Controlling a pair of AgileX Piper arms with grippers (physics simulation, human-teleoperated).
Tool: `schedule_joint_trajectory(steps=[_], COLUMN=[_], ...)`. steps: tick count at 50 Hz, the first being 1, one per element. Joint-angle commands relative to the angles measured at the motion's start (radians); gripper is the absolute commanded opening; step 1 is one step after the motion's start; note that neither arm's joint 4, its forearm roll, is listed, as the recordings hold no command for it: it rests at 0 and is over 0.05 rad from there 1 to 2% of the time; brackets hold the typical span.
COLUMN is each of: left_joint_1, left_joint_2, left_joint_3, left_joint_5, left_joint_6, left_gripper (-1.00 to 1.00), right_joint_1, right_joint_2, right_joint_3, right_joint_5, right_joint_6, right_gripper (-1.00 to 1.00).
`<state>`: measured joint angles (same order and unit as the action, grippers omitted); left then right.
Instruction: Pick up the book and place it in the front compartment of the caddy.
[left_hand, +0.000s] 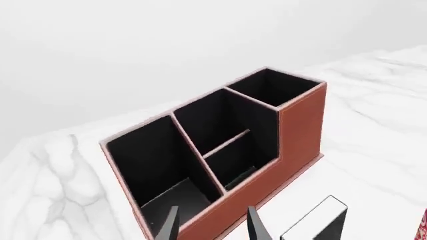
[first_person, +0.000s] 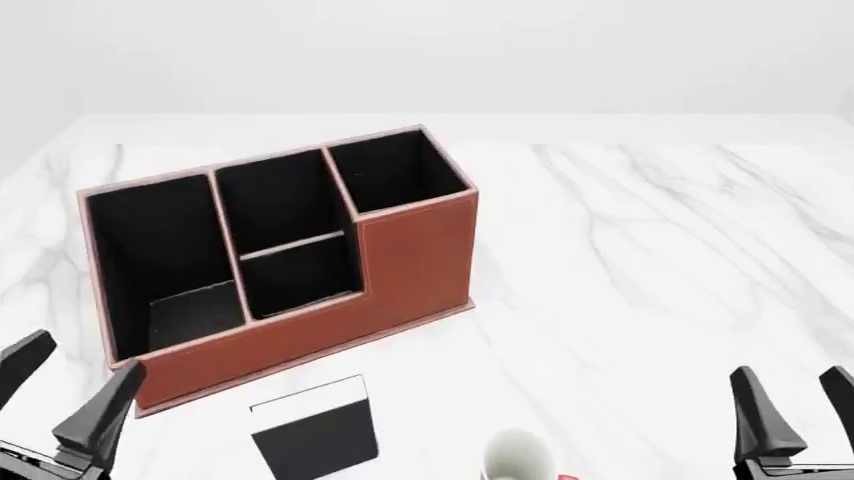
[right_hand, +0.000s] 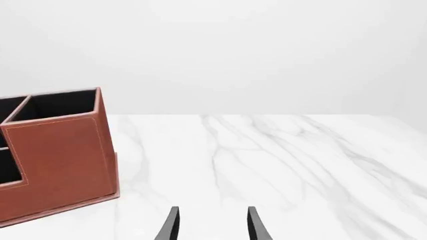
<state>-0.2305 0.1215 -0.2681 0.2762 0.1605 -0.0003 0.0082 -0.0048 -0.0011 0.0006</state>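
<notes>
Both tools are hovering low at the near edge, left tool (first_person: 60, 390) and right tool (first_person: 797, 405) with fingers apart, gripping nothing; the book (first_person: 315, 430) is standing upright on the tabletop (first_person: 641, 260) just near of the caddy (first_person: 287, 240).

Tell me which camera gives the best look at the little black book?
The front view: the book stands upright on the table in front of the caddy, nearly whole, its white strip visible. The left wrist view catches only part of it at the picture's edge. The right wrist view misses it entirely.
</notes>
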Motion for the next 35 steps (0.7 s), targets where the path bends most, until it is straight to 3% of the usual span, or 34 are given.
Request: schedule_joint_trajectory(steps=[1, 8, 10, 13, 17, 25, 27, 35], left_joint_1=[-0.133, -0.206, -0.262, -0.329, -0.402, -0.404, -0.395, -0.462], left_joint_2=[0.149, 0.26, 0.304, 0.361, 0.421, 0.504, 0.518, 0.606], left_joint_3=[-0.184, -0.273, -0.323, -0.357, -0.424, -0.505, -0.507, -0.577], left_joint_5=[0.123, 0.194, 0.247, 0.294, 0.348, 0.428, 0.445, 0.576], left_joint_6=[0.075, 0.123, 0.14, 0.235, 0.252, 0.332, 0.396, 0.425], left_gripper=[1.0, 1.0, 1.0, 1.0, 1.0, 1.0, 1.0, 1.0], right_joint_1=[0.0, 0.0, 0.0, 0.0, 0.0, 0.0, 0.0, 0.0], right_joint_2=[-0.001, -0.001, -0.001, -0.001, -0.001, -0.001, -0.001, -0.001], right_joint_3=[0.001, 0.001, 0.001, 0.001, 0.001, 0.001, 0.001, 0.001], right_joint_5=[0.0, 0.0, 0.0, 0.0, 0.0, 0.0, 0.0, 0.0], right_joint_6=[0.0, 0.0, 0.0, 0.0, 0.0, 0.0, 0.0, 0.0], right_gripper=[1.0, 1.0, 1.0, 1.0, 1.0, 1.0, 1.0, 1.0])
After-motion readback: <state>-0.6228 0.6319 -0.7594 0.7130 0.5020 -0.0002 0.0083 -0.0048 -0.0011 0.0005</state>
